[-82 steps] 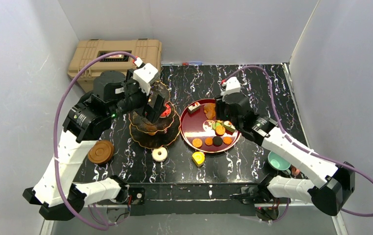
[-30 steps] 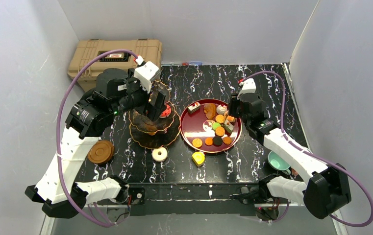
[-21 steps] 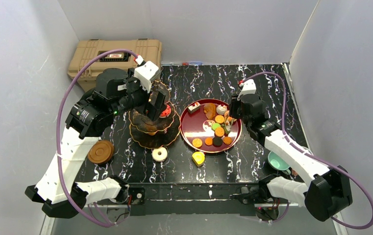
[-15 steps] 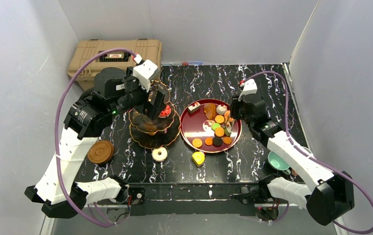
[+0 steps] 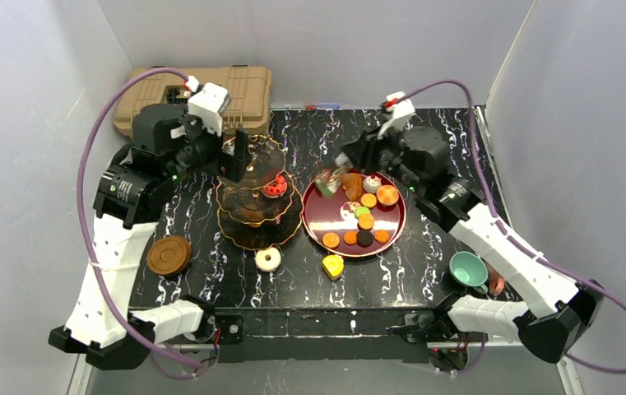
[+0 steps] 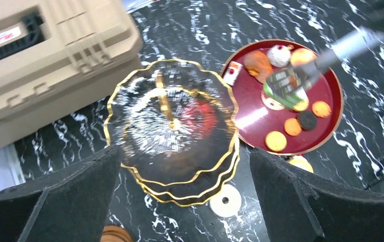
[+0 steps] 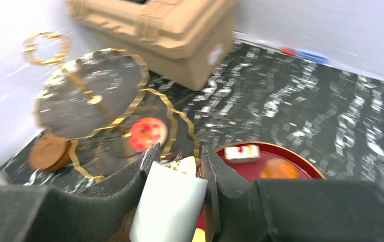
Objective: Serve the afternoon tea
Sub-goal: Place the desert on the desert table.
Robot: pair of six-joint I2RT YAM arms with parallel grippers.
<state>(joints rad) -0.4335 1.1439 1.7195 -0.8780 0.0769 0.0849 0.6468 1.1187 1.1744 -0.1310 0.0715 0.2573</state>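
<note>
Reaching up from its base at the lower right of the overhead view, the right arm stretches diagonally toward the centre, with its wrist bent down over the upper left part of the red tray (image 5: pixel 316 220). The right pincer (image 5: pixel 330 178) is pinching a small green-edged cake slice (image 6: pixel 283 85), held above the macarons (image 5: pixel 365 222) lying on the tray. The left arm climbs the left side of the frame, elbow high and forearm angled toward the three-tier stand (image 5: pixel 248 224). The left pincer (image 5: pixel 237 160) hangs spread wide over the stand's upper left rim, gripping nothing. A red sweet (image 5: pixel 275 188) sits on one tier. On the black marbled surface (image 5: pixel 457 140), a donut (image 5: pixel 268 259) and a yellow cake (image 5: pixel 333 266) lie just below the stand and tray. A teal cup (image 5: pixel 468 269) stands at lower right and brown saucers (image 5: pixel 169 255) at lower left.
</note>
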